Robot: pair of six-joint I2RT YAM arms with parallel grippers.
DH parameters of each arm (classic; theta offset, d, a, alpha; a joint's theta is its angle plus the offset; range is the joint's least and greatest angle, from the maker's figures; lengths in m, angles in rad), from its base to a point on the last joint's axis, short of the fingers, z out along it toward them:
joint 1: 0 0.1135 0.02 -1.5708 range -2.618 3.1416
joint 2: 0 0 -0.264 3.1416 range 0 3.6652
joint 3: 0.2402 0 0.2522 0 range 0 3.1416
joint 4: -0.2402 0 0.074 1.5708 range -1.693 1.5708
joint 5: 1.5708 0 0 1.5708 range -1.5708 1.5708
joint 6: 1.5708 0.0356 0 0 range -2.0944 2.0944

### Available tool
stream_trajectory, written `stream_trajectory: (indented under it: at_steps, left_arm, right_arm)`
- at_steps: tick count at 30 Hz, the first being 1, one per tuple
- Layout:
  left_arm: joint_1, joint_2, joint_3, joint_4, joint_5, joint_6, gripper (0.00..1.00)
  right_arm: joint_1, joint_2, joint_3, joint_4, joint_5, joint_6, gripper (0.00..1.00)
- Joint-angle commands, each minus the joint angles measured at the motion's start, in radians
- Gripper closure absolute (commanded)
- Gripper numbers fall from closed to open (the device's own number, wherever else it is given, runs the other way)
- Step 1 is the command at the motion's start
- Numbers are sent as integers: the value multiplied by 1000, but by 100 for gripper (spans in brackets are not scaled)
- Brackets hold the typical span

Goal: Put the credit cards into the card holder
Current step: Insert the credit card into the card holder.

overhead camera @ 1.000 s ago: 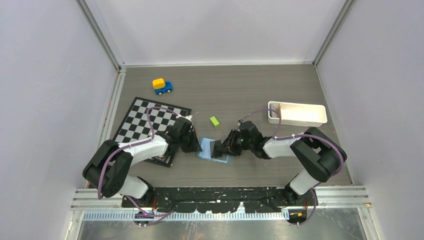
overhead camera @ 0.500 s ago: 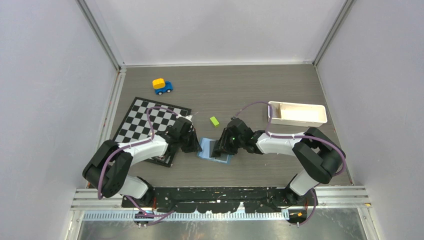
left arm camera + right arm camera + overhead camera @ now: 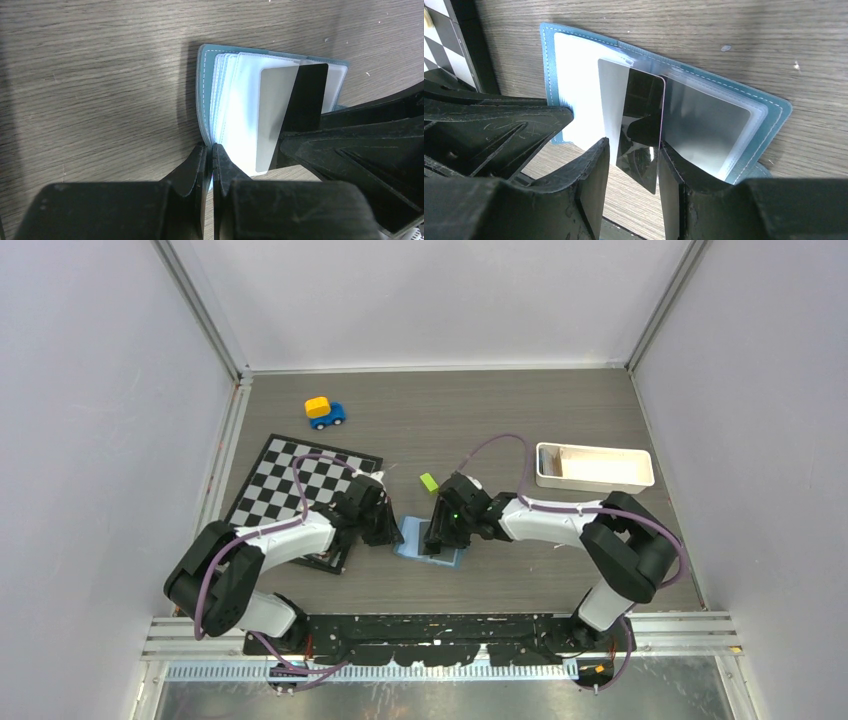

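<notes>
The teal-blue card holder (image 3: 205,90) lies open on the table, its clear sleeves fanned out. My left gripper (image 3: 210,150) is shut on the near edge of its leaves and cover. A black credit card (image 3: 640,125) stands on edge, its far end tucked into a sleeve, overlapping a grey card (image 3: 611,95). Another grey card (image 3: 704,120) sits inside a sleeve to the right. My right gripper (image 3: 633,165) is open around the black card's near end. The card leans on the right finger, with a gap to the left finger. In the top view both grippers (image 3: 392,530) (image 3: 437,538) meet over the holder (image 3: 412,538).
A lime-green block (image 3: 429,481) lies just behind the holder. A long white tray (image 3: 594,466) stands at the right. A chessboard (image 3: 290,480) lies under the left arm. A blue and yellow toy car (image 3: 324,412) sits at the back left.
My right gripper has stayed over the holder, and its wrist has turned. Its jaws have widened, loosening off the black card. The left gripper has not moved.
</notes>
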Motion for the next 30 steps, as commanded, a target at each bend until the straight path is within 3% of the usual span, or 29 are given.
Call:
stream_trajectory:
  at_steps: [1, 8, 16, 23, 26, 30]
  left_arm:
    - [0, -12, -20, -11, 14, 28, 100]
    - [1, -22, -23, -3, 28, 32, 100]
    - [1, -41, -27, 3, 33, 35, 100]
    - [1, -65, -33, 10, 45, 28, 100]
    - [-1, -76, -37, 12, 45, 28, 100]
    - [1, -86, -41, 13, 44, 27, 100]
  right_arm:
    - [26, 69, 38, -131, 53, -54, 54]
    - [41, 132, 114, -174, 46, -79, 53]
    - [60, 170, 178, -215, 56, -98, 42]
    - [93, 188, 243, -306, 177, -113, 40]
    - [101, 174, 259, -336, 218, -106, 33]
    - [105, 143, 262, -356, 259, -100, 32]
